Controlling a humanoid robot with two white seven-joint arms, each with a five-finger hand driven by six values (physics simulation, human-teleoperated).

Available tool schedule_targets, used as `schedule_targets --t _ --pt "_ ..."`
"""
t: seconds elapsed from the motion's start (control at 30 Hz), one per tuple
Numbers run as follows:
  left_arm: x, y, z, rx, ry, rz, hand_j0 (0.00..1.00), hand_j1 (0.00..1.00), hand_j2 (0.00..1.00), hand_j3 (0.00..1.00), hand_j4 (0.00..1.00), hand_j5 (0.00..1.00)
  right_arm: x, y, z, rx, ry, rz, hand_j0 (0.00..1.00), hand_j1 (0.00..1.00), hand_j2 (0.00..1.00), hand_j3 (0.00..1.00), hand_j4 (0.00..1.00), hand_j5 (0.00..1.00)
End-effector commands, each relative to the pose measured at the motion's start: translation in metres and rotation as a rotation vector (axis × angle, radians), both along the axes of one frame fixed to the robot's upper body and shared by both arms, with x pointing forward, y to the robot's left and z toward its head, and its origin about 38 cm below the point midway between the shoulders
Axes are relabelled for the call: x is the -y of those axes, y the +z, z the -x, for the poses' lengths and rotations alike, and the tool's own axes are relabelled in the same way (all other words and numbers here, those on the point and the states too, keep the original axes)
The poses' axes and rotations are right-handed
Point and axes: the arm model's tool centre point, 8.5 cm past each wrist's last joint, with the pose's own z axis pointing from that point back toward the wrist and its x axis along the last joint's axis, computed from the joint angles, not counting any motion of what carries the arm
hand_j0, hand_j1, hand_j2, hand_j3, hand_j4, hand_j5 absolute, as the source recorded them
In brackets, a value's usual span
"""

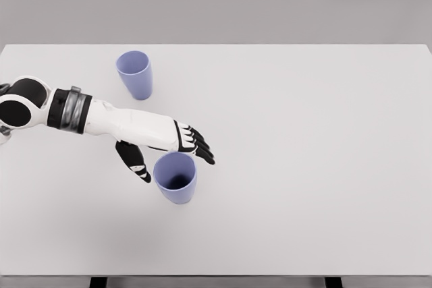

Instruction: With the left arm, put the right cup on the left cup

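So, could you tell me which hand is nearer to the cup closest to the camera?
Left. The left hand is open around the near cup; the right hand is out of view.

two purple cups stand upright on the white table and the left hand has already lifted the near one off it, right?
Not lifted: in the head view the near cup stands on the table, with the open left hand around its rim. The far cup also stands upright.

We saw two plain lavender-blue cups on a plain white table. The left arm was white with black joints and a grey band; its hand had black fingers with white segments. The backdrop was grey.
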Motion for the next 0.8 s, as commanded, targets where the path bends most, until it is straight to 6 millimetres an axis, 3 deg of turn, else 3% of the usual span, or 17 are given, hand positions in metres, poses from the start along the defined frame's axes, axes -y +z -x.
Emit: schedule_targets --t 0.0,0.77 --pt "-0.002 -0.001 -0.003 0.003 0.013 -0.007 1.0 1.0 1.0 1.0 1.0 1.0 0.0 0.0 0.0 -0.001 0.0 0.0 1.0 1.0 1.0 1.0 1.0 1.0" --pt "0.001 -0.021 -0.004 -0.01 0.019 -0.019 1.0 1.0 1.0 1.0 1.0 1.0 0.0 0.0 0.0 0.001 0.0 0.0 1.0 1.0 1.0 1.0 1.0 1.0"
